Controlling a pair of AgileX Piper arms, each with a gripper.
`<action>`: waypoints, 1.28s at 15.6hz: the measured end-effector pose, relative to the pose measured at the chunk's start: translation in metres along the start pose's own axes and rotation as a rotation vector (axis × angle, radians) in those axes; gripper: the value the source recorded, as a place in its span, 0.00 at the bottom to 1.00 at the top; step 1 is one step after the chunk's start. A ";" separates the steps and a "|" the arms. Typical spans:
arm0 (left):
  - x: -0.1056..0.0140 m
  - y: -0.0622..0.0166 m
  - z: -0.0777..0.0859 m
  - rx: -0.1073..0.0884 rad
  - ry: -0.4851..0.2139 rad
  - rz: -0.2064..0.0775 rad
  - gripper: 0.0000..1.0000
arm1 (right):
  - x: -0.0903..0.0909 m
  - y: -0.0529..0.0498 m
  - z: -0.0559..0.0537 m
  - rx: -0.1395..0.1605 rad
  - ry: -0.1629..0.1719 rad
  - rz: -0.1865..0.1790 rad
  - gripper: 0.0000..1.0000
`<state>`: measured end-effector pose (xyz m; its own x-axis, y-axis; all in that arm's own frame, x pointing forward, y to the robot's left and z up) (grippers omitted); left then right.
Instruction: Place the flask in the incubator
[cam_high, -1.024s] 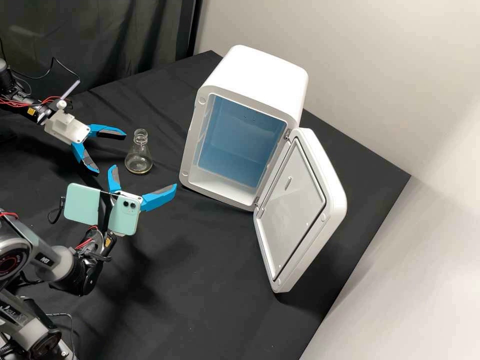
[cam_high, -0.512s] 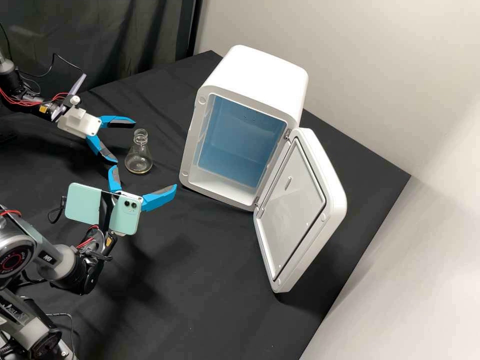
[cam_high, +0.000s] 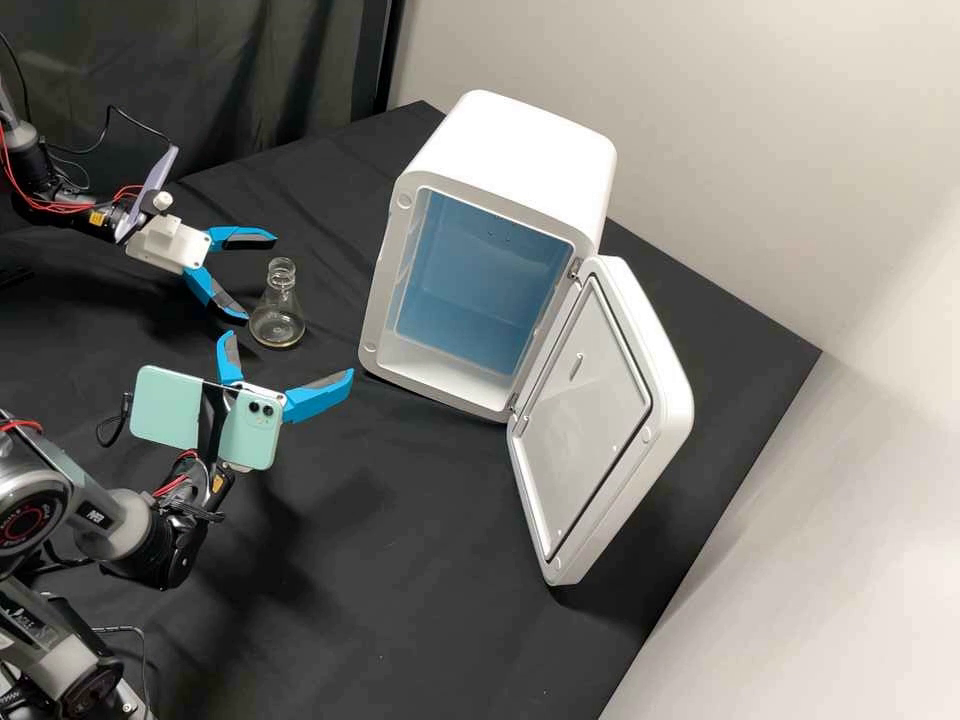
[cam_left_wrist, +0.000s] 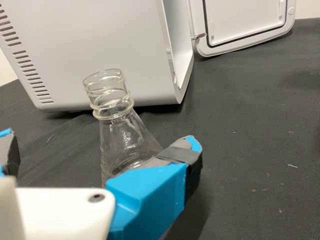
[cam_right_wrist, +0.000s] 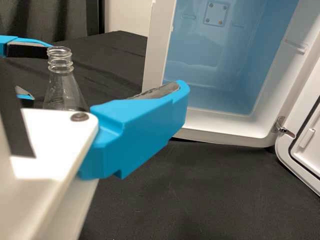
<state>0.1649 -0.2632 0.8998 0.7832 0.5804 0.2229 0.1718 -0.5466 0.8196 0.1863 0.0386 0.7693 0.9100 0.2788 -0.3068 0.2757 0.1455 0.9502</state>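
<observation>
The left gripper (cam_high: 256, 277) has advanced; its released fingers now flank the upright Erlenmeyer flask (cam_high: 277, 318), ungrasped on the desk (cam_high: 420, 520). The incubator (cam_high: 500, 190) stands open beyond. Grasping and placing remain. The right gripper (cam_high: 287, 362) hangs spread nearby.

Black bench (cam_high: 400, 560): flask (cam_high: 277, 318), open incubator (cam_high: 510, 150)

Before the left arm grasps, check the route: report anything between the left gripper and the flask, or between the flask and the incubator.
Nothing visible blocks either. The left gripper is open at the flask; bare bench leads to the incubator, its door swung wide. The right gripper, open, sits close beside that route.
</observation>
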 end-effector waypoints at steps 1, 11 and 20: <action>0.000 -0.0004 0.000 -0.001 0.000 -0.002 1.00 | 0.000 0.000 0.000 -0.001 0.000 0.000 1.00; 0.000 -0.0020 0.000 -0.002 0.000 -0.008 1.00 | 0.001 -0.002 0.002 0.005 -0.009 -0.011 1.00; 0.000 -0.0020 0.000 -0.002 0.000 -0.008 1.00 | 0.011 0.007 0.000 -0.022 0.004 0.027 1.00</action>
<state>0.1646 -0.2621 0.8982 0.7821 0.5845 0.2162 0.1771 -0.5410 0.8222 0.1983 0.0422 0.7724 0.9159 0.2865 -0.2813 0.2442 0.1586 0.9567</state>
